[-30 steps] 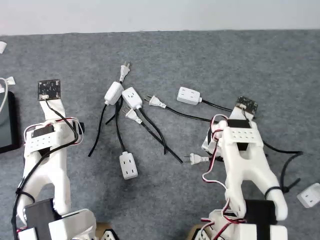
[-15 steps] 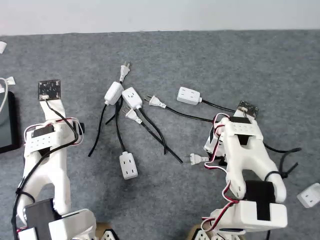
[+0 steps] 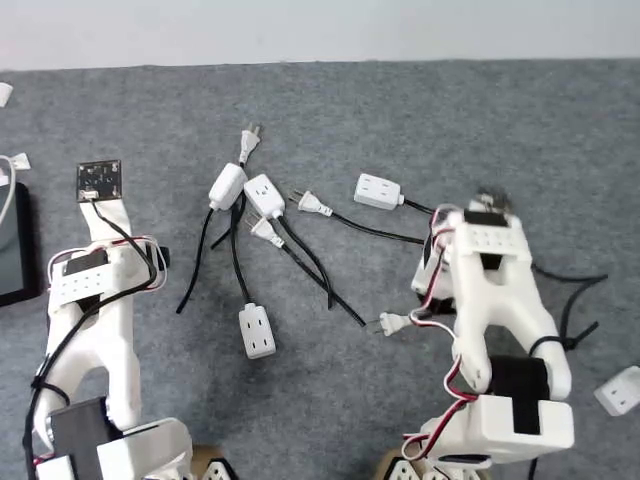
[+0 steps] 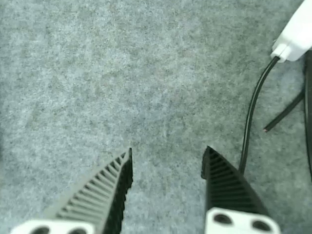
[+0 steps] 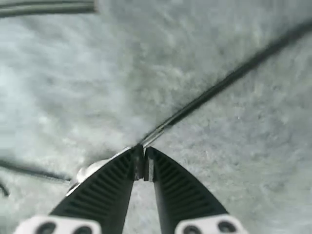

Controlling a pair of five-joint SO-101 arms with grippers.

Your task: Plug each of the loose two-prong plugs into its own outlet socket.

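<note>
the jaws of your right gripper (image 5: 140,158) pinch the thin black cord (image 5: 219,84) by the small white two-prong plug (image 3: 397,322), so lift gently, keeping prongs level.

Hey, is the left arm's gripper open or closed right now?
Open. The left gripper has its fingers standing apart, with bare grey carpet showing between them and nothing held.

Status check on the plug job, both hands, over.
Left hand open above bare carpet. Right hand shut, tips at a black cord. Nearest plug lies loose, unplugged. Crossed cords mid-table.
</note>
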